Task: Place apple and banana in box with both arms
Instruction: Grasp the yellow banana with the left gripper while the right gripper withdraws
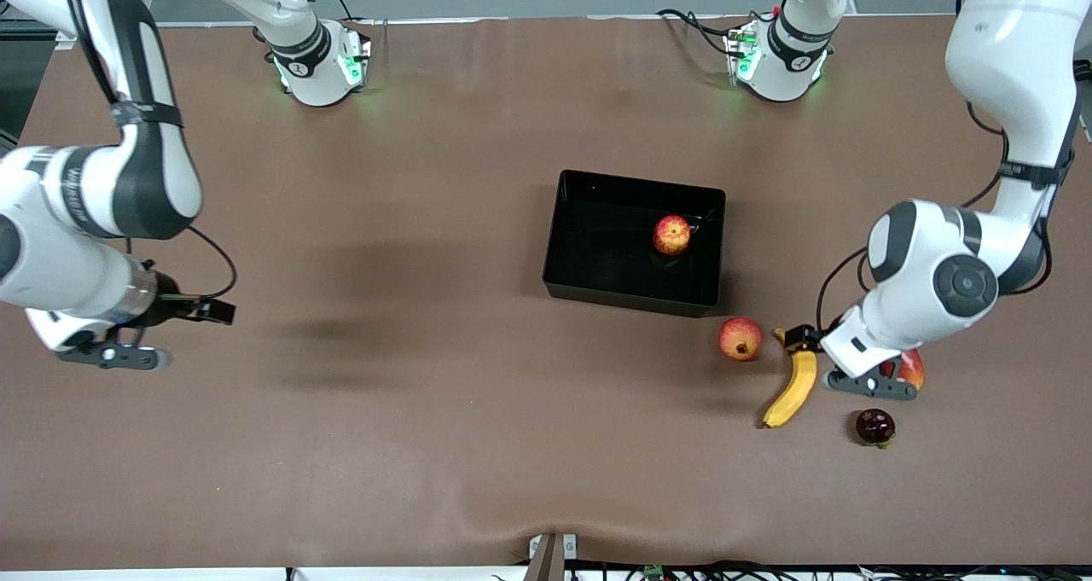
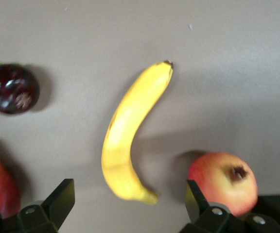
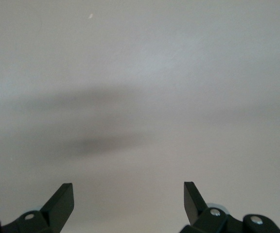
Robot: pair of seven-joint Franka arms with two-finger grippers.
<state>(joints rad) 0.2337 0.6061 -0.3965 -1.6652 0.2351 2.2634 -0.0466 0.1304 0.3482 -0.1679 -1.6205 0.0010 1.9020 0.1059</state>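
apple (image 1: 671,235) already in the box (image 1: 589,293) — banana (image 1: 792,388) still out

left gripper (image 2: 129,206) spread open above banana near box's corner; right gripper (image 3: 129,206) open, waiting over bare table (image 1: 409,223).

Left gripper (image 2: 128,206) hung low over the tabletop toward the left arm's end, wrist bent down, fingers (image 2: 62,196) spread wide and holding nothing. Right gripper (image 3: 129,201) waited over bare tabletop at the right arm's end, elbow folded, pointed downward, fingers (image 3: 62,199) likewise spread wide, empty.
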